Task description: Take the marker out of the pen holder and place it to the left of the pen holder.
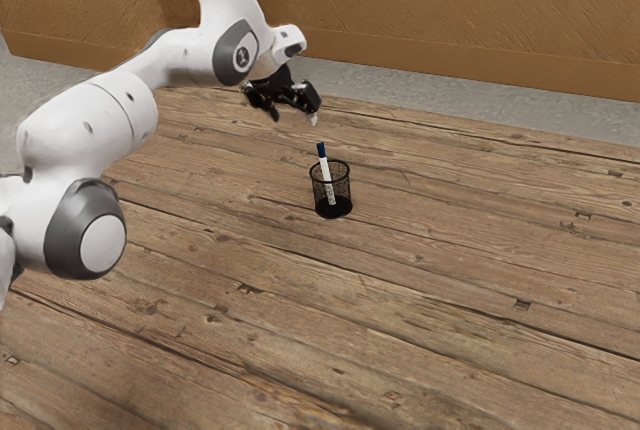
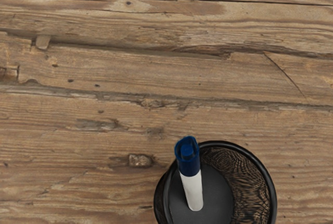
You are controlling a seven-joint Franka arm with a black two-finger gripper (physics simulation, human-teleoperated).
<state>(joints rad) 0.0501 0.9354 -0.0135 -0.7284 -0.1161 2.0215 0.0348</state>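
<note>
While the end effector (image 1: pixel 295 118) hangs above the wooden counter (image 1: pixel 450 260), its two fingers stand well apart, holding nothing. Item: one marker (image 1: pixel 325 167), white, blue-capped, leaning inside the pen holder (image 1: pixel 345 190), cap above the rim. Item: said holder, round black mesh, upright, its wall encircling the marker's lower part. Backdrop: grey floor (image 1: pixel 400 82), brown wall (image 1: pixel 450 10).

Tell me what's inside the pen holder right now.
The mesh pen holder has one white marker inside, leaning on its wall, blue cap above the rim. The near wall's mesh partly veils its lower end in the exterior view.
</note>
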